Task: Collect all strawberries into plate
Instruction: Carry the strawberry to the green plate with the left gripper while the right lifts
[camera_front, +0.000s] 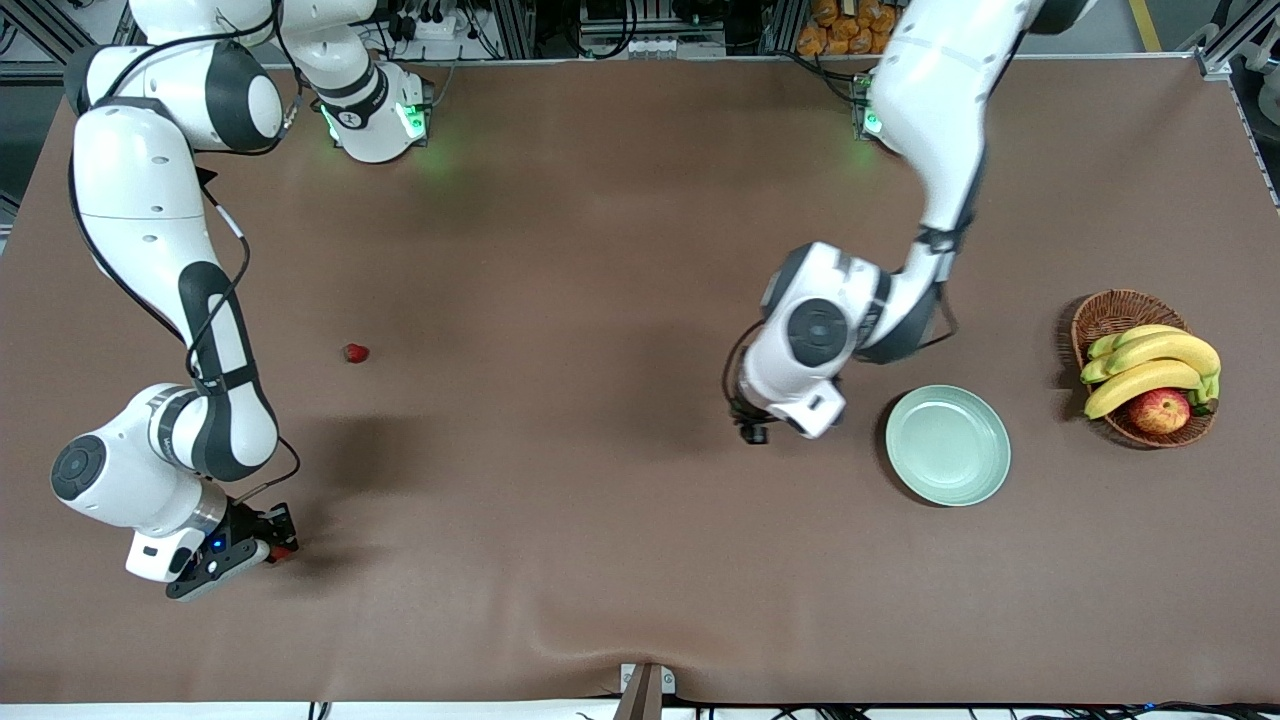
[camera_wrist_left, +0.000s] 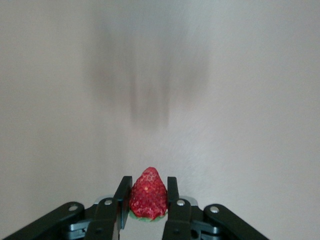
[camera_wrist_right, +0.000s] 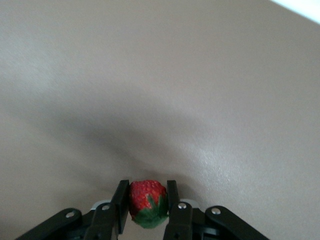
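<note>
We see both end effectors clamped on a berry. The left end effector (camera_wrist_left: 148, 200) grips one strawberry (camera_wrist_left: 148, 196) between its fingers, tip pointing away from the wrist. This end effector (camera_front: 752, 428) is just beside the plate (camera_front: 948, 445), on the side toward the right arm's end of the surface. So the coming move, we judge, is only a short carry sideways toward the plate, and the left arm is clearly the nearer one.

The right end effector (camera_wrist_right: 148, 202) holds a second strawberry (camera_wrist_right: 148, 203) with its green cap turned toward the camera. In the front view it (camera_front: 268, 548) sits low at the right arm's end, well apart from the plate; the red spot there is probably that berry, though it is small.

The third strawberry (camera_front: 355, 352) lies alone on the brown surface (camera_front: 560, 300), farther from the front camera than the right end effector.

The plate carries nothing yet. A wicker basket (camera_front: 1105, 312) with bananas (camera_front: 1150, 365) and an apple (camera_front: 1159, 410) stands beside the plate, toward the left arm's end. Nothing blocks either path.
</note>
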